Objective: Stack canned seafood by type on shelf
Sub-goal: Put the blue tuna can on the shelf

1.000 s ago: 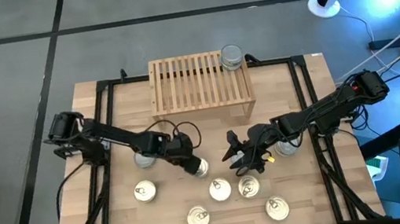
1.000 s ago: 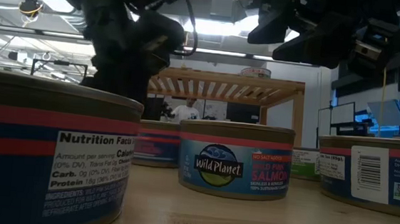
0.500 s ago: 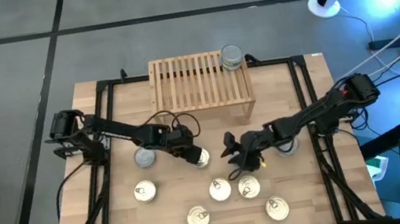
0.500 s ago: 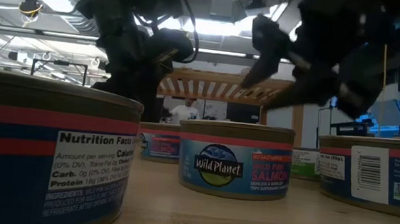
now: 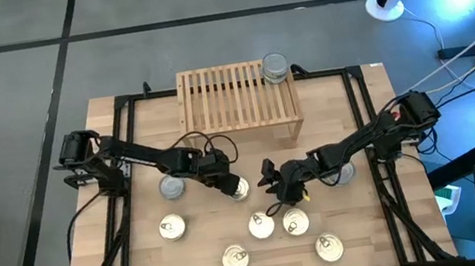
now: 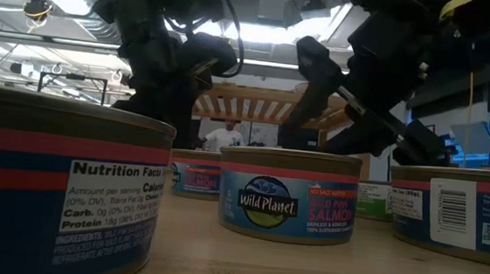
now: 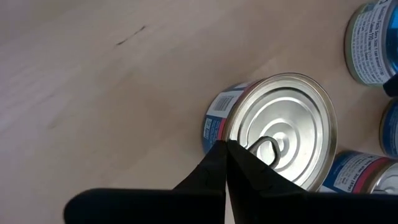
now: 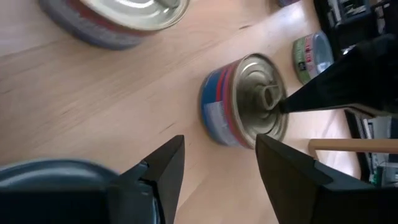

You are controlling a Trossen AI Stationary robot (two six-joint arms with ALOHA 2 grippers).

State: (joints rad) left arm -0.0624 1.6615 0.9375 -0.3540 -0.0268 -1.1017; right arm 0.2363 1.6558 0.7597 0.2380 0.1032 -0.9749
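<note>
Left pincer (image 5: 233,188) pressed together, tips on the pull-tab lid of a silver-lidded tin (image 5: 239,187) at frame centre, right pincer (image 5: 270,181) spread empty just right of it, more tins (image 5: 262,226) on the desk (image 5: 143,260) below, shelf (image 5: 237,98) at upper centre bearing one silver-lidded tin (image 5: 275,67)

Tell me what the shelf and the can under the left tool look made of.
Shelf: pale unfinished-looking wood, with visible slats and grain.
Can under the shut left tool: shiny metal, probably steel or aluminium; ringed lid with a pull tab, and a printed paper-like label band.
</note>
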